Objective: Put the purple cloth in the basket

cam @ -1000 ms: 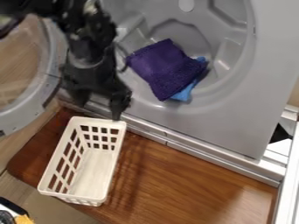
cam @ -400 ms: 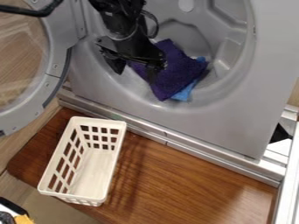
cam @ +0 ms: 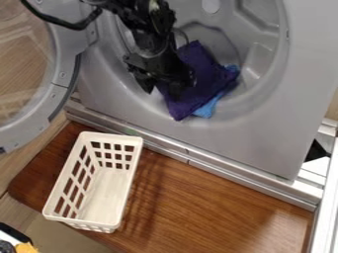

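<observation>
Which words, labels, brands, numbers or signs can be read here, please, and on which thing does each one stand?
No text can be read.
Machine front: none.
Round door: none; one dark mark on its rim is too small to tell.
White plastic basket: none.
Purple cloth: none.

The machine's lower rim [cam: 228, 117] stands between purple cloth [cam: 206, 74] and open-topped basket [cam: 82, 223].
</observation>
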`<control>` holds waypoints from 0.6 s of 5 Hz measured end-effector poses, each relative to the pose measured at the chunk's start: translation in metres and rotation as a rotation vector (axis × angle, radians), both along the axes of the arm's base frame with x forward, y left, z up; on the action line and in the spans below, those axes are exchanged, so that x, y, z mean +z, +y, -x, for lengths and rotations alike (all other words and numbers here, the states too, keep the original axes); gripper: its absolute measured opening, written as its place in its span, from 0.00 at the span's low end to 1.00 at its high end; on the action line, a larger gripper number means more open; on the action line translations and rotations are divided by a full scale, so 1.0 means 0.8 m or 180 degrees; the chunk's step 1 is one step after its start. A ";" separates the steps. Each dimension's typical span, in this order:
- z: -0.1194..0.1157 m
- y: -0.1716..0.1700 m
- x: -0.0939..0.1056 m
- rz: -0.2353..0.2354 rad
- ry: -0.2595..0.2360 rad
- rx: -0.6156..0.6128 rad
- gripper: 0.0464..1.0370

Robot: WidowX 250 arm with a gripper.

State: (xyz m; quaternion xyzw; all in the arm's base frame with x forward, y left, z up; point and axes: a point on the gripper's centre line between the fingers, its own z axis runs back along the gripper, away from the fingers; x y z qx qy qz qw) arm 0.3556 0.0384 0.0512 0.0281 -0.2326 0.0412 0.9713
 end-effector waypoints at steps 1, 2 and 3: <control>0.005 0.005 -0.003 -0.0078 0.0047 0.0075 0.35; 0.013 0.004 -0.009 -0.0105 0.0101 0.0110 0.13; 0.016 0.001 -0.002 -0.0100 0.0067 0.0119 0.03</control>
